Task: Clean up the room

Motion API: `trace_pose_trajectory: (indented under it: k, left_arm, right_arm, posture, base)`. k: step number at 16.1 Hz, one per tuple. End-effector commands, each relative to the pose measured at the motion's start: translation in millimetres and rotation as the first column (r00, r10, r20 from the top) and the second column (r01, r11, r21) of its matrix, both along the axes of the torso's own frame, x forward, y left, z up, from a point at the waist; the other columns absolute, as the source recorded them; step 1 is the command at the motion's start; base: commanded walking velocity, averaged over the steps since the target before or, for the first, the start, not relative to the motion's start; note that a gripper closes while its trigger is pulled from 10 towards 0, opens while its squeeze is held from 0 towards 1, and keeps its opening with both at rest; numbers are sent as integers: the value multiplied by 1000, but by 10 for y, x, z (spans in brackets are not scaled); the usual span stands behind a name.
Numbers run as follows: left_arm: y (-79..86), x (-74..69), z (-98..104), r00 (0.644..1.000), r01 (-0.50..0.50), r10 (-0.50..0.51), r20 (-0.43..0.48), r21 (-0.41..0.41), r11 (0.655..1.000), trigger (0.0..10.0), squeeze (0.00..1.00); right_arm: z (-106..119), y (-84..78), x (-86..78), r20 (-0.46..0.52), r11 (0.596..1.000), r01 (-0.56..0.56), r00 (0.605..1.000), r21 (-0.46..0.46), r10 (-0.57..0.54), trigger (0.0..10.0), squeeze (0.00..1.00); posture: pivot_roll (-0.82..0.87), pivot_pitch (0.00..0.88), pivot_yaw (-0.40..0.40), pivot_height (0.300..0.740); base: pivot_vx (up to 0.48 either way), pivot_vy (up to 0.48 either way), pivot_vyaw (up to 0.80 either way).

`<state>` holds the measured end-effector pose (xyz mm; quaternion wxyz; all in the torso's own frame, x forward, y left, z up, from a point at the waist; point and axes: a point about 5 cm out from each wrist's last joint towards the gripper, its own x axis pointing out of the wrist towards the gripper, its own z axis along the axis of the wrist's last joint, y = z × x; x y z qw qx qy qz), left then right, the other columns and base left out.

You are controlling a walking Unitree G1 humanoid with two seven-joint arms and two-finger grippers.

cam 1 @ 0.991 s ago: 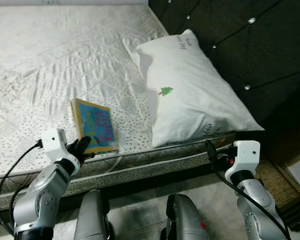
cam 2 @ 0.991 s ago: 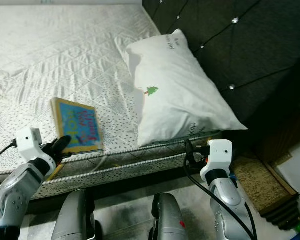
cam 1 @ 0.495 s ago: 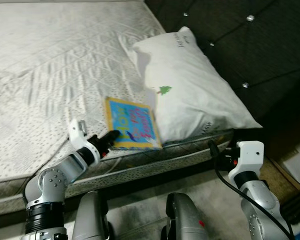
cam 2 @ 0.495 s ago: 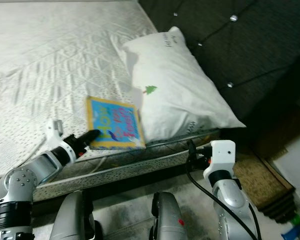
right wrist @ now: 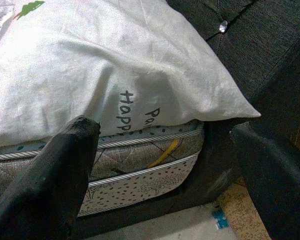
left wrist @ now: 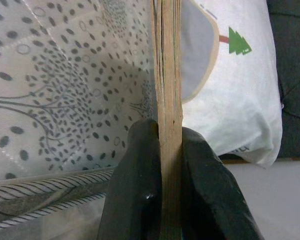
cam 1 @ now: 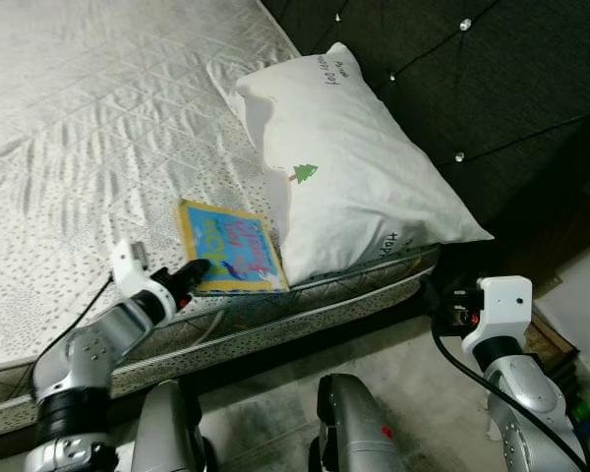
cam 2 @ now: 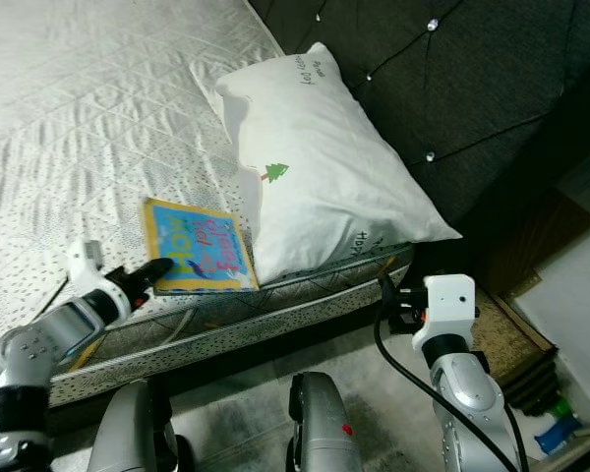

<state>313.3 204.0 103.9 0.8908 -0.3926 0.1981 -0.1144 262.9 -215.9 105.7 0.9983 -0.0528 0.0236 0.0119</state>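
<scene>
A blue picture book with a yellow border is held up at a tilt over the white quilted mattress near its front edge. The book's right side touches the white pillow with a small green tree print. My left gripper is shut on the book's near left corner. The left wrist view shows the book edge-on, clamped between both black fingers. Off the bed's corner, by the pillow's lower end, my right gripper stands open and holds nothing, its fingers spread wide.
A dark tufted headboard stands behind the pillow on the right. The mattress side and bed frame run across in front of my legs. A brown mat and small items lie on the floor at the right.
My left gripper has carried the book to the right across the mattress until it rests against the pillow. The camera view has also shifted. The right arm has hardly moved.
</scene>
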Motion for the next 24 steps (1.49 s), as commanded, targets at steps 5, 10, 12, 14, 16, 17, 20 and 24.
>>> trace_pose_trajectory:
  k: [5, 10, 12, 14, 16, 17, 20, 24]
  left_arm:
    - [264, -68, -78, 999, -41, 41, -12, 12, 999, 10000, 0]
    - [424, 105, -83, 997, -77, 77, 4, 36, 996, 10000, 0]
    - [397, 194, -100, 998, -57, 57, 2, 66, 996, 10000, 0]
    - [366, 252, -87, 998, -58, 58, 7, 55, 997, 10000, 0]
    - [262, 311, -113, 1000, -26, 26, 1, 45, 999, 10000, 0]
    - [225, 328, -149, 1000, -19, 19, -11, 38, 999, 10000, 0]
    - [232, 301, -214, 999, -28, 28, -46, -5, 1000, 10000, 0]
    - [307, 265, -295, 993, -68, 69, -92, 12, 998, 10000, 690]
  right_arm:
    - [-2, -14, 14, -7, 1000, -17, 1000, -20, 17, 10000, 0]
    - [20, -60, -9, 2, 999, -7, 1000, -35, 7, 10000, 0]
    - [33, -57, -6, 7, 999, -15, 1000, -40, 16, 10000, 0]
    - [40, -60, -5, 8, 999, -17, 1000, -43, 17, 10000, 0]
    - [51, -60, -6, 10, 999, -20, 1000, -48, 21, 10000, 0]
    - [55, -62, -12, 11, 999, -19, 1000, -51, 19, 10000, 0]
    - [59, -67, -23, 11, 999, -12, 1000, -50, 13, 10000, 0]
    - [50, -88, -26, 8, 999, 10, 1000, -40, -10, 10000, 0]
  posture:
    - [-223, 175, -136, 596]
    - [-240, 170, -138, 596]
    - [-245, 169, -141, 596]
    - [-249, 171, -144, 596]
    - [-256, 173, -144, 596]
    - [-266, 176, -144, 596]
    - [-277, 178, -138, 596]
    - [-285, 180, -133, 596]
  base:
    - [0, 0, 0]
    - [0, 0, 0]
    - [0, 0, 0]
    - [0, 0, 0]
    - [0, 0, 0]
    - [0, 0, 0]
    - [0, 0, 0]
    - [0, 0, 0]
